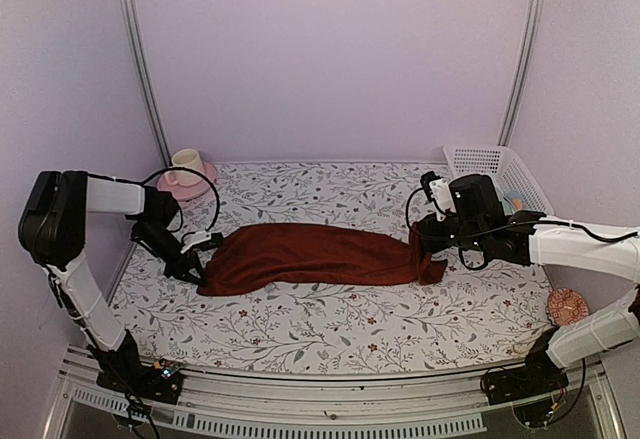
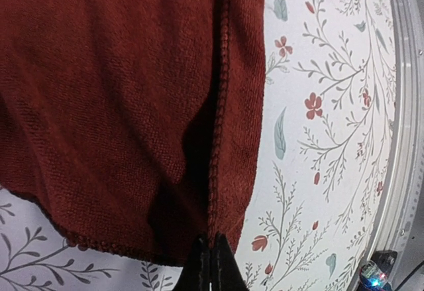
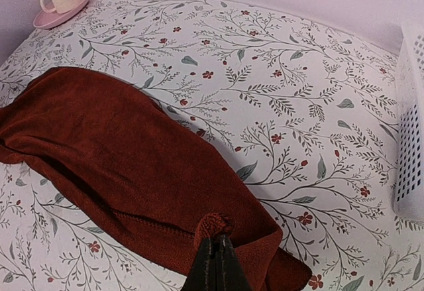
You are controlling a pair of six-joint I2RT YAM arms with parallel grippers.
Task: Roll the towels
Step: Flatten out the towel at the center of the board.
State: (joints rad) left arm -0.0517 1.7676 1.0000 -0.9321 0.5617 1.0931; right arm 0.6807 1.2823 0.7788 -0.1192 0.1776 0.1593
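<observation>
1. Top view: the maroon towel (image 1: 315, 256) lies stretched across the floral table (image 1: 330, 329). The left claw (image 1: 202, 267) pinches its left end and the right claw (image 1: 416, 243) its right end.
2. Left wrist: the claw is clamped on the towel's hem, with bare table beside the towel out to the metal rail (image 2: 404, 138).
3. Right wrist: the claw grips a bunched towel corner, with open table beyond the towel toward the white basket (image 3: 412, 138).

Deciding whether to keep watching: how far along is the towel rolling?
Done: nothing rolled; the maroon towel lies stretched, loosely bunched, on the floral table covering. In hand: the left gripper and right gripper are each shut on one end. Left: the whole roll.
</observation>
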